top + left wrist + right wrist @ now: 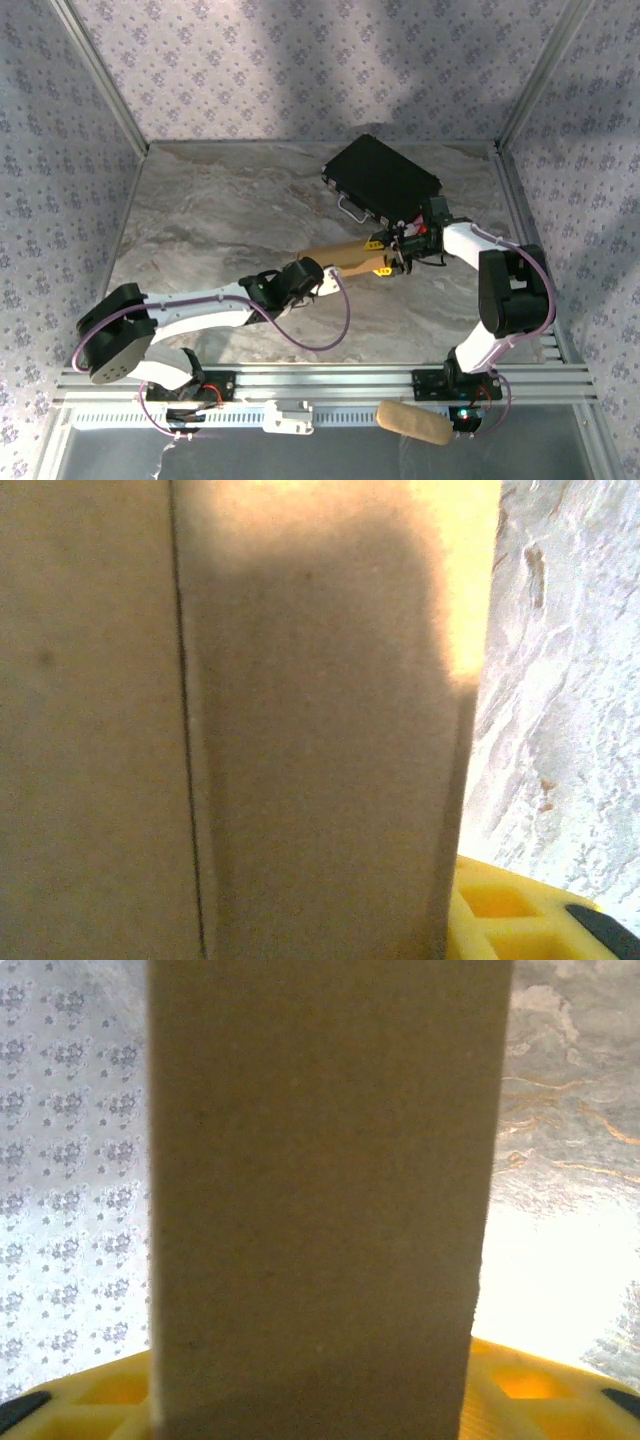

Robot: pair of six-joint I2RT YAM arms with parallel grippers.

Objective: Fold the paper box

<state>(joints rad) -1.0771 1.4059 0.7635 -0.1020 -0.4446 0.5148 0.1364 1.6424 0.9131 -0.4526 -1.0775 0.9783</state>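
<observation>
The box (345, 258) looks light, thin and easily creased, so take it by panel edges beside a fold. The jaws of the right gripper (380, 257) clasp its end. Whether the jaws of the left gripper (320, 273) hold it, I cannot tell.

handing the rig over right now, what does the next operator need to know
left gripper: at the near-left end of the paper box, cardboard close against its camera; partly open; whether it is closing cannot be told.
right gripper: yellow fingers on either side of the box's far-right end, looks clamped.
paper box: between the two grippers, right of the middle of the table, just in front of the black case.
done: box appears partly folded into a narrow long shape.
left: flaps and closure cannot be judged; check them before going on.
</observation>
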